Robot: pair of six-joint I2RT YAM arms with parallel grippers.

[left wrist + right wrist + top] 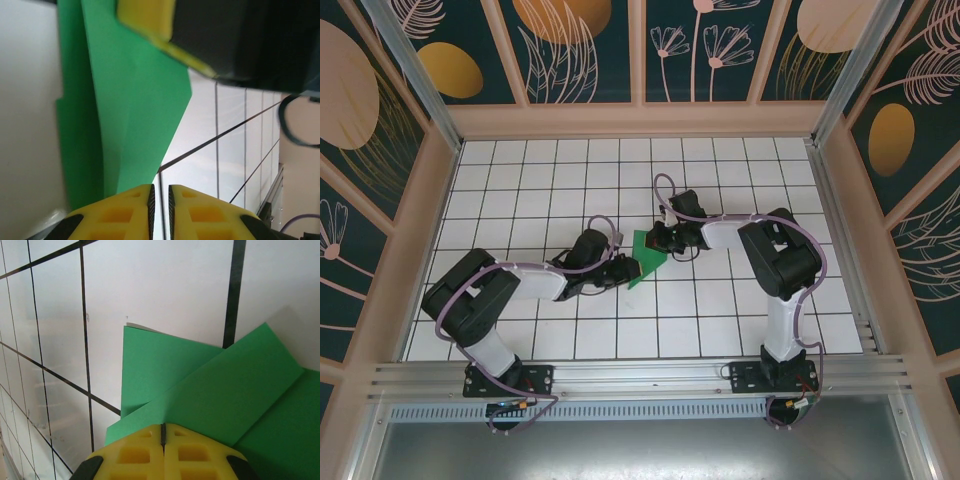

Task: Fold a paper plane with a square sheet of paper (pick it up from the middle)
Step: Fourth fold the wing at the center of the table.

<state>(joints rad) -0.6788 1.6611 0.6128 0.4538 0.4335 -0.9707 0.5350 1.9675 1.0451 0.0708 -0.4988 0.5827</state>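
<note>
The square sheet of paper (647, 262) lies near the table's middle as a creased green shape with flaps folded over. In the right wrist view a folded flap of the paper (210, 390) crosses a lower layer. My right gripper (660, 243) is shut, and its yellow fingertips (163, 432) rest on the flap's near edge most likely with paper between them. My left gripper (628, 268) sits at the paper's left lower edge. Its jaws (160, 200) stand a narrow slit apart with bare table showing through, and the paper (135, 110) lies just to their left.
White gridded table (720, 320) with dark patterned walls in wooden frames on three sides. A metal rail (640, 375) runs along the near edge by the arm bases. The right gripper's yellow finger (150, 22) and black body hang close above the paper in the left wrist view.
</note>
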